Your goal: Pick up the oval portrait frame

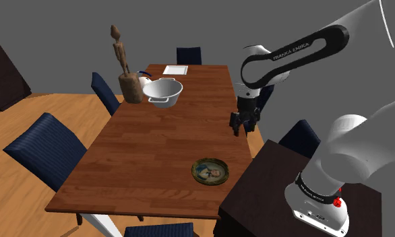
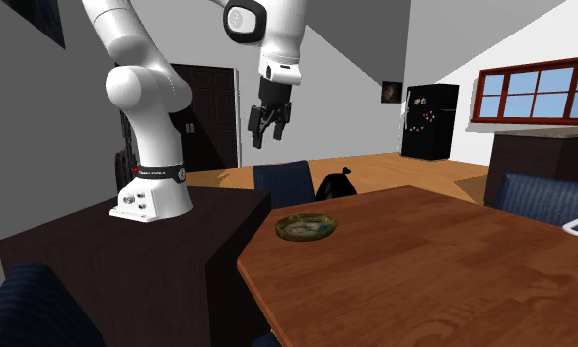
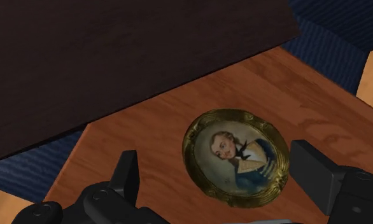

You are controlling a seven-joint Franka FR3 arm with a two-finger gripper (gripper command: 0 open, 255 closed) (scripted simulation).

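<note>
A long brown wooden table (image 1: 162, 148) carries a white two-handled bowl (image 1: 164, 91) toward its far end. Just beside the bowl, on the shoulder view's left, stands a carved wooden figure on a stump-like base (image 1: 130, 86), and a white square plate (image 1: 175, 70) lies further back. Dark blue chairs (image 1: 44, 149) stand around the table on a wood floor (image 1: 54, 106). In the second exterior view a black refrigerator (image 2: 432, 120) stands near a red-framed window (image 2: 543, 91).
</note>
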